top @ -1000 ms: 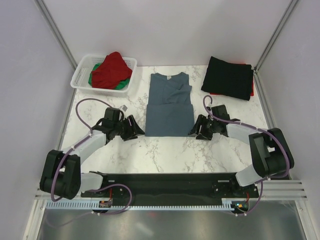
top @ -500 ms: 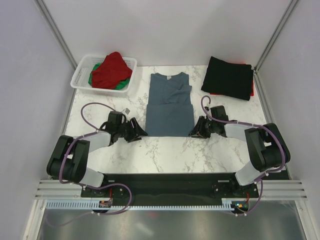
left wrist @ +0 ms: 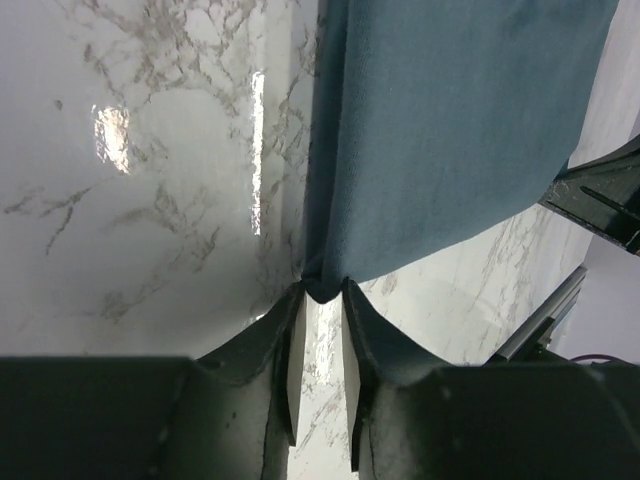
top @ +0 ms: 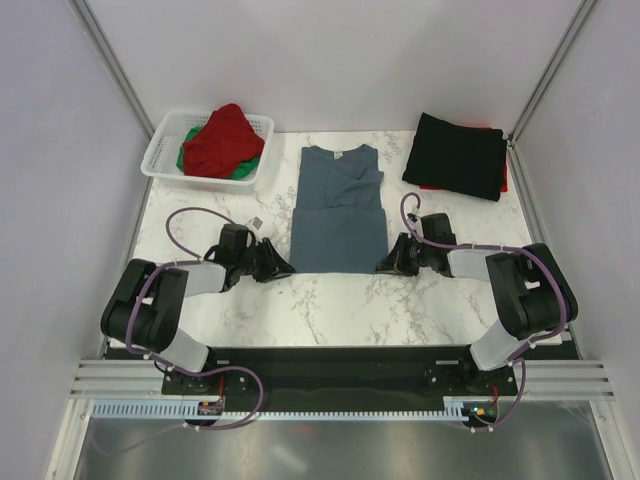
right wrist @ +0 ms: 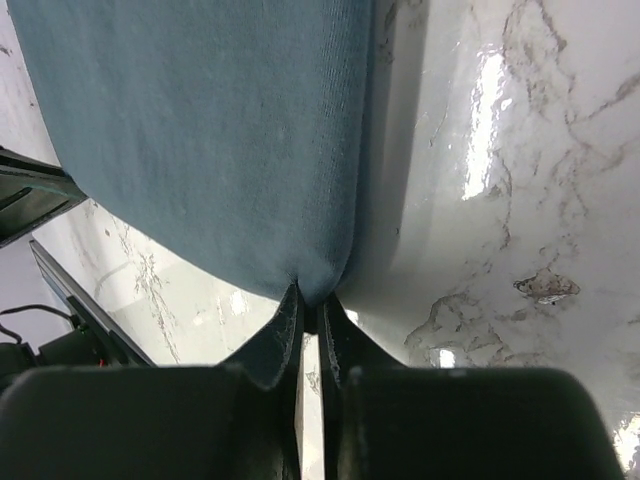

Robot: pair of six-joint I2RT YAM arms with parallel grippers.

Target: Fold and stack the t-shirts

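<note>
A slate blue-grey t-shirt (top: 340, 205) lies flat in the middle of the table, sleeves folded in, collar at the far end. My left gripper (top: 286, 266) is shut on its near left corner (left wrist: 323, 283), which bunches between the fingertips. At the near right corner (right wrist: 318, 285) my right gripper (top: 382, 266) is shut on the cloth, pinching it tight. A folded black t-shirt (top: 458, 155) lies at the back right on top of a red one (top: 505, 180). A red t-shirt (top: 222, 138) and a green one (top: 185, 157) are heaped in the basket.
The white lattice basket (top: 162, 150) stands at the back left corner. A small grey piece is part of my left gripper. Grey walls close in the table on both sides and at the back.
Both grippers slid in to the shirt's near corners and closed on them. Both arms now lie lower and flatter on the table.
</note>
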